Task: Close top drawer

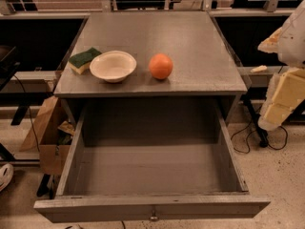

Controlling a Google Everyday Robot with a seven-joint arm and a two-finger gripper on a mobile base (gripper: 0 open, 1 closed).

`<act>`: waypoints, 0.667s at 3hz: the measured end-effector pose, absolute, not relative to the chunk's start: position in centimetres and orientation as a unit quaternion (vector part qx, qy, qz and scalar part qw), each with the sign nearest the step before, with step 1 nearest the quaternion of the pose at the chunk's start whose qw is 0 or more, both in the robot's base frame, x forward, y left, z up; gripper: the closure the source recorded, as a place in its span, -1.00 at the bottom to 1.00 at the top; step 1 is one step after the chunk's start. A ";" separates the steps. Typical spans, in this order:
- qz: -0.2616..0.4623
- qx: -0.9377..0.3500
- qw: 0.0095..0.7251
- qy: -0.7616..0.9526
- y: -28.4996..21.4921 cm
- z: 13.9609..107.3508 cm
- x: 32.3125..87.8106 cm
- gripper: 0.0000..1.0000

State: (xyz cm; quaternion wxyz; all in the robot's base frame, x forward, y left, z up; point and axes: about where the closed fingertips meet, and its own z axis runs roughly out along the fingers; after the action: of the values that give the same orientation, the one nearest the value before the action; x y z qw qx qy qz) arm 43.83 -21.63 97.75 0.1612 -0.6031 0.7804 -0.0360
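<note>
The top drawer [152, 175] is a wide, deep grey drawer pulled far out of its cabinet toward me, and it is empty inside. Its flat front [95, 211] runs along the bottom of the view, with a small round metal knob [153, 217] at centre. My arm [286, 92], in white and cream segments, stands at the right edge of the view beside the cabinet. My gripper [268, 42] is at the arm's lower end, to the right of the cabinet top and well apart from the drawer and its knob.
On the grey cabinet top [190, 42] sit a green-and-yellow sponge [83, 60], a white bowl [113, 66] and an orange [160, 66]. A cardboard box [45, 137] stands on the floor at the left. Cables [248, 137] lie on the floor at the right.
</note>
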 end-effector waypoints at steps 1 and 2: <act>-0.037 -0.603 0.163 0.780 -21.6 97.8 43.8 -1.00; -0.032 -0.603 0.169 0.779 -21.6 96.7 42.4 -1.00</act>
State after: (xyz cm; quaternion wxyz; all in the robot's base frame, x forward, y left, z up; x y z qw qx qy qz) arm 42.40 -21.56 96.71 0.1693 -0.6034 0.7786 -0.0317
